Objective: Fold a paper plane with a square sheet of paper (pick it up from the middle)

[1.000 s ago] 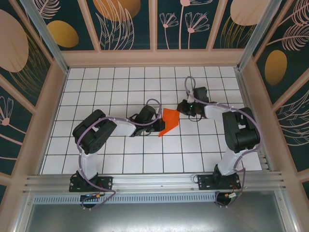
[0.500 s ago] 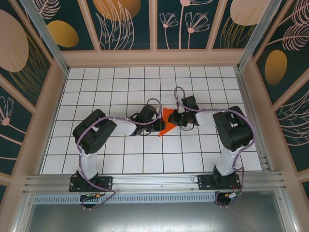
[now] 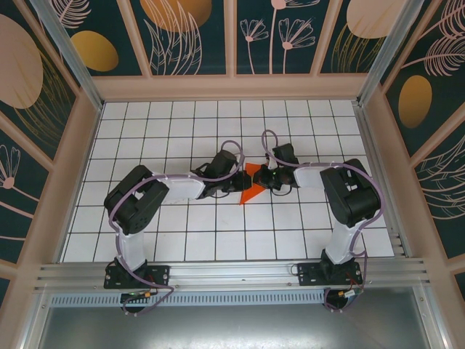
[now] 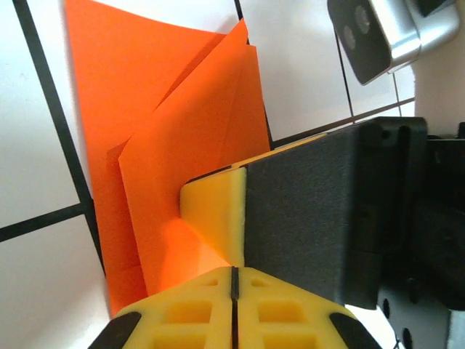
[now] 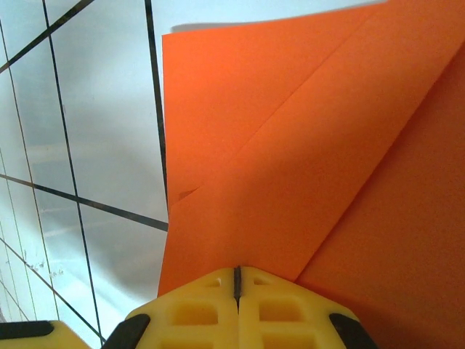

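Got the left gripper [image 4: 234,283] closed tight mid-table on the white grid tiles [image 3: 182,233], tips pushed against the part-folded orange square sheet of paper [image 4: 182,123]. Meets the right gripper [image 5: 237,280] nose-to-nose there, also closed tight, over the sheet's other side. Can't tell whether either really pinches it.

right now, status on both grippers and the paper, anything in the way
Left gripper shut, tips at the partly folded orange paper. Right gripper shut, tips at same sheet from opposite side. Paper lies on tiled table. Grippers crowd each other.
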